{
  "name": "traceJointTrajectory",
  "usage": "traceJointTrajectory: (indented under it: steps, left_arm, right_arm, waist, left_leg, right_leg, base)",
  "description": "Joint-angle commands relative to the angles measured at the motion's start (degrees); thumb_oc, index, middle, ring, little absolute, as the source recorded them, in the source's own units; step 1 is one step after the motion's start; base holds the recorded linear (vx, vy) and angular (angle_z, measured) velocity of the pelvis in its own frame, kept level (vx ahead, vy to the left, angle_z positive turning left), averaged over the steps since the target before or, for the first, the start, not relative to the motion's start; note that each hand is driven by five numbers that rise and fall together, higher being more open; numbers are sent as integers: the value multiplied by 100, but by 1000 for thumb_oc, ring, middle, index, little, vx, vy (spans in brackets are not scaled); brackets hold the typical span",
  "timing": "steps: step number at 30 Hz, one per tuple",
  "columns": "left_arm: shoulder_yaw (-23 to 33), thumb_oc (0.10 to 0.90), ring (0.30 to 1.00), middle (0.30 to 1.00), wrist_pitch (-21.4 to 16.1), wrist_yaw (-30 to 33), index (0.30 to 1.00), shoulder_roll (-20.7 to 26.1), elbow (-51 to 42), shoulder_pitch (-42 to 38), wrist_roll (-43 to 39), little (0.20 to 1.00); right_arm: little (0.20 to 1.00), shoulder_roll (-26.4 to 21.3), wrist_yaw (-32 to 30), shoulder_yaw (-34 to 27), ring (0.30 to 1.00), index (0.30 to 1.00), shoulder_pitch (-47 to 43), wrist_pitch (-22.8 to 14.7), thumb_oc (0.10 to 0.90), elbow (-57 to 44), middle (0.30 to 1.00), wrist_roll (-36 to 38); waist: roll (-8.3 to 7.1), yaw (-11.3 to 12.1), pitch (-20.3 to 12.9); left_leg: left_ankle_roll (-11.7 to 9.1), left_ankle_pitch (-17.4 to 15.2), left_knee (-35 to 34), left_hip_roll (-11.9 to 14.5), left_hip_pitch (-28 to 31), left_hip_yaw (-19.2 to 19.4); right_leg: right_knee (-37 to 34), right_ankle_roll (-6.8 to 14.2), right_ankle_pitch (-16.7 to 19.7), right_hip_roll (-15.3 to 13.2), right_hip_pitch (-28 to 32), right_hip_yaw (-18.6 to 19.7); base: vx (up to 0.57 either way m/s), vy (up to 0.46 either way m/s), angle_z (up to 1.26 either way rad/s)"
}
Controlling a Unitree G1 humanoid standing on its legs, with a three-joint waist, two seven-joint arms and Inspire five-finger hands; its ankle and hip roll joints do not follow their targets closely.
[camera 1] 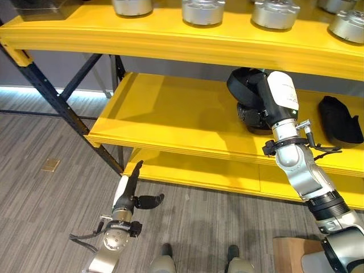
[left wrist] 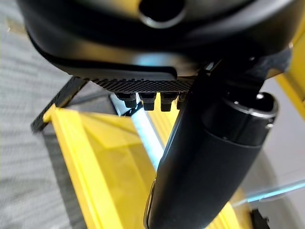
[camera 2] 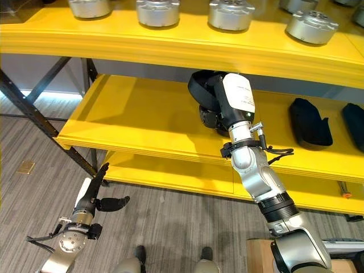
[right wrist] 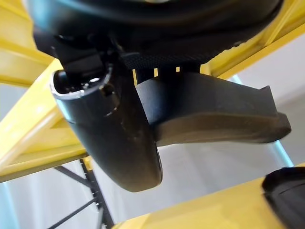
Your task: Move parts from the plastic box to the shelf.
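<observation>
Right wrist view: our right robot hand (right wrist: pixel 119 138) curled round black part (right wrist: pixel 214 112), held just above middle yellow shelf (camera 1: pixel 170 119). Left robot hand (camera 1: pixel 132 190) low over floor, fingers straight, holding nothing. More black parts (camera 1: pixel 339 119) right.

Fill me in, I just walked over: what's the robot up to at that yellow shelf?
It is stocking the shelf. Its right hand is reaching over the middle level, holding a black part. Another black part already lies there, and silver parts line the top level. The left hand hangs open low down.
</observation>
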Motion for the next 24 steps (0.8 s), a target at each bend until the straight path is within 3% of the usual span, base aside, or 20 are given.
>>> traceJointTrajectory:
  steps: [1, 9, 10, 15, 16, 17, 19, 22, 24]
  left_arm:
    - [232, 900, 1000, 1000, -440, 127, 1000, 456, -752, -149, -106, 1000]
    - [206, 900, 1000, 1000, -448, 92, 1000, 481, -777, -179, -158, 1000]
    - [71, 900, 1000, 1000, -471, 72, 1000, 512, -681, -327, -184, 1000]
    - [139, 900, 1000, 1000, -426, 116, 1000, 326, -510, -242, -340, 1000]
    - [195, 900, 1000, 1000, -411, 105, 1000, 266, -494, -159, -377, 1000]
    - [244, 900, 1000, 1000, -397, 56, 1000, 185, -502, -46, -507, 1000]
    - [244, 900, 1000, 1000, -396, 35, 1000, 189, -514, -40, -502, 1000]
    - [184, 900, 1000, 1000, -355, 54, 1000, 128, -533, -55, -529, 1000]
    - [198, 900, 1000, 1000, -346, 23, 1000, 195, -632, -65, -431, 1000]
  right_arm:
    - [300, -23, -345, -308, 300, 300, -967, -362, 400, -524, 300, -153]
    - [300, 41, -363, -277, 300, 300, -1017, -408, 400, -587, 300, -54]
    - [300, -99, -410, -321, 300, 300, -1006, -417, 400, -544, 300, -43]
    - [300, -246, -451, -371, 300, 300, -923, -469, 400, -616, 300, 29]
    - [300, -279, -436, -361, 300, 300, -927, -477, 400, -651, 300, 42]
    - [300, -311, -468, -309, 300, 300, -979, -498, 400, -678, 300, 83]
    - [300, -353, -483, -302, 300, 300, -1049, -493, 400, -672, 300, 116]
    - [300, -287, -517, -311, 300, 300, -982, -491, 400, -757, 300, 113]
    - [300, -216, -483, -296, 300, 300, -967, -467, 400, -750, 300, 146]
  waist:
    - [-298, 37, -836]
    - [-102, -51, -978]
    - [-38, -120, -951]
    - [-34, -119, -949]
    - [-31, -93, -925]
    - [-102, 60, -772]
    - [-144, 115, -671]
    - [-153, 152, -577]
    - [-52, 132, -578]
  left_leg:
    - [-141, -433, 429, 356, -54, -331]
    - [-222, -31, -215, 550, 164, -271]
    - [-304, 179, -356, 668, 124, -339]
    - [-430, 475, -366, 930, 44, -458]
    - [-472, 677, -107, 999, -61, -527]
    - [-494, 1268, 629, 1013, -290, -829]
    - [-457, 1382, 976, 922, -422, -1066]
    - [-347, 1278, 1002, 765, -639, -1080]
    - [-381, 1200, 0, 824, -617, -1054]
  right_leg:
    - [-324, 168, 192, -272, 78, 188]
    - [-165, 68, -70, -48, 13, 323]
    - [84, -43, -305, 129, -70, 290]
    - [196, -255, -553, 405, -64, 200]
    - [177, -332, -574, 487, -17, 181]
    - [140, -516, -574, 657, 74, 215]
    - [130, -590, -575, 707, 103, 243]
    - [128, -621, -677, 698, 170, 177]
    - [201, -520, -774, 685, 144, 198]
  base:
    - [26, -87, 3]
    - [9, -80, -6]
    - [-3, -187, 10]
    - [26, -192, 23]
    - [-10, -292, 9]
    - [-12, -288, 6]
    - [-24, -237, -3]
    - [33, -106, 3]
    - [110, 37, 32]
